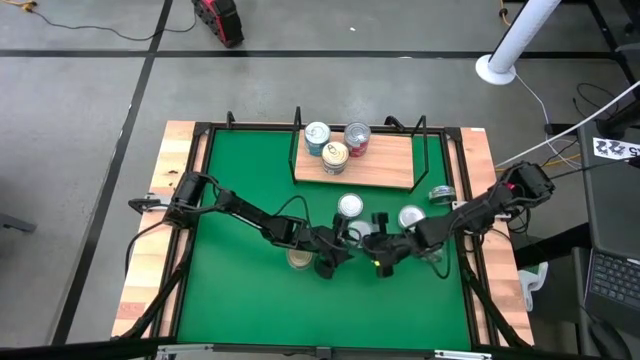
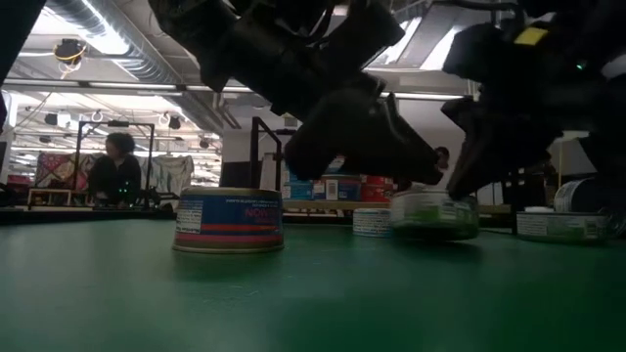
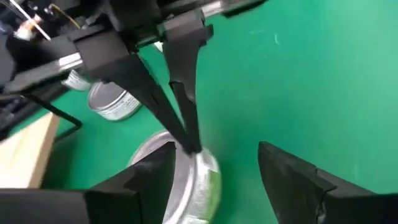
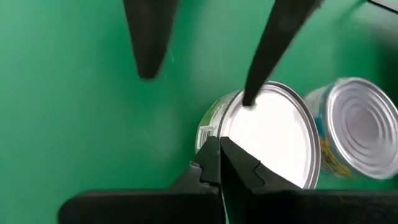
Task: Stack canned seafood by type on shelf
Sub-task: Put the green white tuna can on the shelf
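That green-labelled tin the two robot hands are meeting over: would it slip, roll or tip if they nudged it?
The green-labelled tin lies low and flat on the green mat, so tipping seems unlikely. Its round wall would probably roll only if stood on edge. The shiny metal lid looks slippery, and the right gripper, jaws shut, presses its rim, so it may slide.

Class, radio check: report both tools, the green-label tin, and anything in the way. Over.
Left tool open, straddling green-label tin. Right tool shut, tips pressed on the tin's rim. Shelf holds three tins. Another tin close beside it.
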`<action>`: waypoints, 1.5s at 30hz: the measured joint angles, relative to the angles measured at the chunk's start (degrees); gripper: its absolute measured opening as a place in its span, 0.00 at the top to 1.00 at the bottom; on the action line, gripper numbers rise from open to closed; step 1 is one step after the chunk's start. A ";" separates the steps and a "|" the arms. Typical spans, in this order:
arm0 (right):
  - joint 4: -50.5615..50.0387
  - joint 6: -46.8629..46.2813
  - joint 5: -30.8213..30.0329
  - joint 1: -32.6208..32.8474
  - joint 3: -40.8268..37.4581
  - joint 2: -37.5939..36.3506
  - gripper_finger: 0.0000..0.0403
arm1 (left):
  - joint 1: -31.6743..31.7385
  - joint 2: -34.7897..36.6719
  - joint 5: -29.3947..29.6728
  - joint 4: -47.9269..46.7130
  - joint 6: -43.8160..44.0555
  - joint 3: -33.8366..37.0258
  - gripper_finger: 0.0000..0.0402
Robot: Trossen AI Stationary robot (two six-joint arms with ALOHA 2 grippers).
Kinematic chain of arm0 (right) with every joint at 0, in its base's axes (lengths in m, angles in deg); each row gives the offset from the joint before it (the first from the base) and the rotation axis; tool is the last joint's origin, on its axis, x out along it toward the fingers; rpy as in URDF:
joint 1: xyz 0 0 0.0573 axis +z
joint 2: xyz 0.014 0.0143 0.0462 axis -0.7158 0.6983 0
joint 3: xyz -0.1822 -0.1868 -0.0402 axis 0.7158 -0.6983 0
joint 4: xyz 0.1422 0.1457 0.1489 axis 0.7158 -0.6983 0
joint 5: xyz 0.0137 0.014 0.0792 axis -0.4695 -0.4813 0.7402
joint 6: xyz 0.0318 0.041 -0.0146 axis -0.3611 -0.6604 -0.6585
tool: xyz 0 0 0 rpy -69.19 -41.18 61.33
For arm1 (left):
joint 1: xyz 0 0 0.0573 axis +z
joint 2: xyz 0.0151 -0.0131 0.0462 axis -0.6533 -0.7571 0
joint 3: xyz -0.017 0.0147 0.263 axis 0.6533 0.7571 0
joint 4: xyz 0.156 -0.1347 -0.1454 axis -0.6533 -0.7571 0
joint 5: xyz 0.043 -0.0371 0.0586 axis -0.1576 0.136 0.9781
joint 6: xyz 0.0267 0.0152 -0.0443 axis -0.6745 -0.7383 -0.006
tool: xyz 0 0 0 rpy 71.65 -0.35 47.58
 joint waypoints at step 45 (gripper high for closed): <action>9.86 -13.35 1.91 -4.01 0.07 -0.11 0.99 | 0.00 0.07 13.27 -9.75 -12.86 -0.04 0.49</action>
